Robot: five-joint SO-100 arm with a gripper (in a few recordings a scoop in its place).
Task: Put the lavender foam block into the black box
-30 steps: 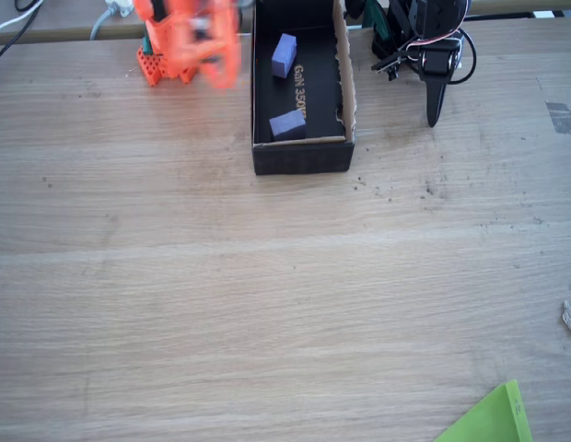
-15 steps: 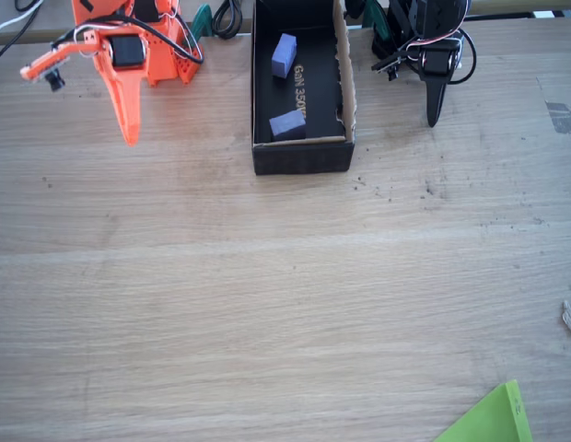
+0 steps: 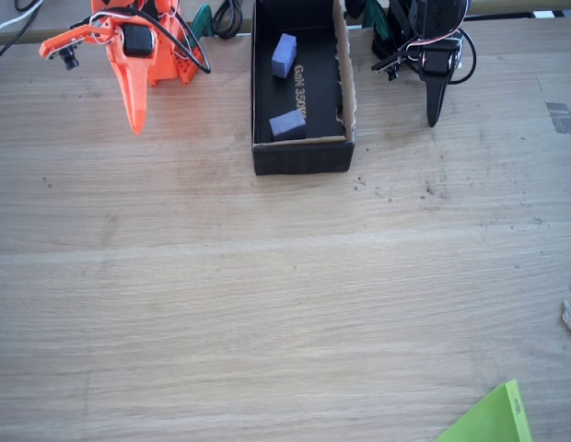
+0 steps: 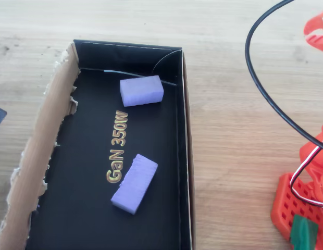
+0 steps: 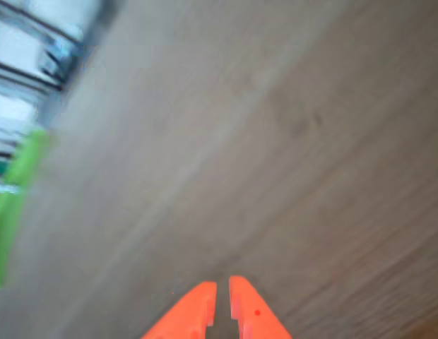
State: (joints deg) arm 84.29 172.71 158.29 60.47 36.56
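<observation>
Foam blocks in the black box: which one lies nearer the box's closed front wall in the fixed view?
The foam block by the front wall of the black box; the other block lies farther back.

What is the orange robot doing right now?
The orange arm's gripper is off to the left of the black box in the fixed view, above bare table, with nothing in it and its fingers nearly together. Inside the box lie two purple-blue foam blocks. The lavender foam block sits near one end wall, and the other block lies beside the gold lettering.
</observation>
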